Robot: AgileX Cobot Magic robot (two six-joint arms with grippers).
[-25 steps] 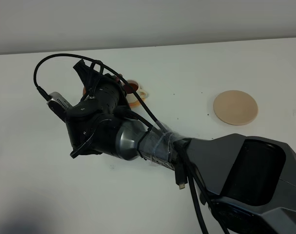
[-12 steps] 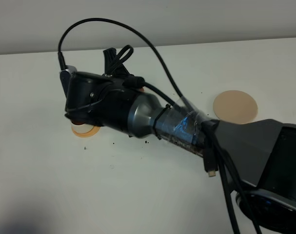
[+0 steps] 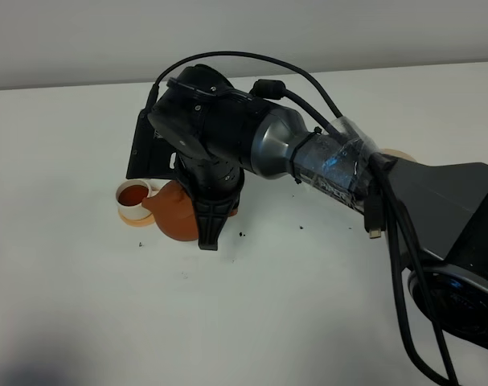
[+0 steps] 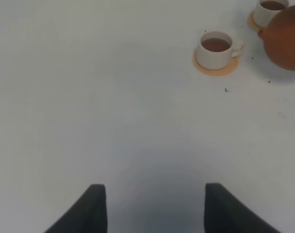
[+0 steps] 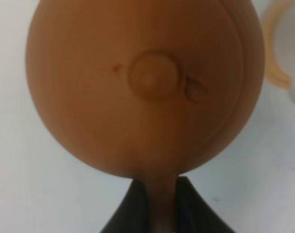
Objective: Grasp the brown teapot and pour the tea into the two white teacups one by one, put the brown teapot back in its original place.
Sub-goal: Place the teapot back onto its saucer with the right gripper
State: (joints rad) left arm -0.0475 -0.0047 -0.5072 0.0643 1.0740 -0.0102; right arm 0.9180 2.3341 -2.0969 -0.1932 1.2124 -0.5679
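Observation:
The brown teapot (image 3: pixel 178 215) hangs left of the table's middle, its spout toward a white teacup (image 3: pixel 133 196) that holds brown tea on an orange coaster. My right gripper (image 3: pixel 206 235) reaches across from the right and is shut on the teapot's handle. From the right wrist, the teapot (image 5: pixel 145 82) fills the view, lid knob up, its handle pinched between my right gripper's (image 5: pixel 158 213) fingers. The left wrist view shows two white teacups (image 4: pixel 216 48) (image 4: pixel 269 8), both with tea, beside the teapot (image 4: pixel 286 40). My left gripper (image 4: pixel 154 208) hovers open over bare table. In the high view the arm hides the other cup.
The pale beige disc (image 3: pixel 400 153) lies at the back right, mostly behind my right arm (image 3: pixel 324 161). Orange coasters (image 4: pixel 213 69) sit under the cups. A few dark specks (image 3: pixel 242 235) dot the white table (image 3: pixel 83 305).
My right wrist has swung and turned over near the left cup. The teapot, hidden behind the wrist before, now shows below it, spout toward the filled cup.

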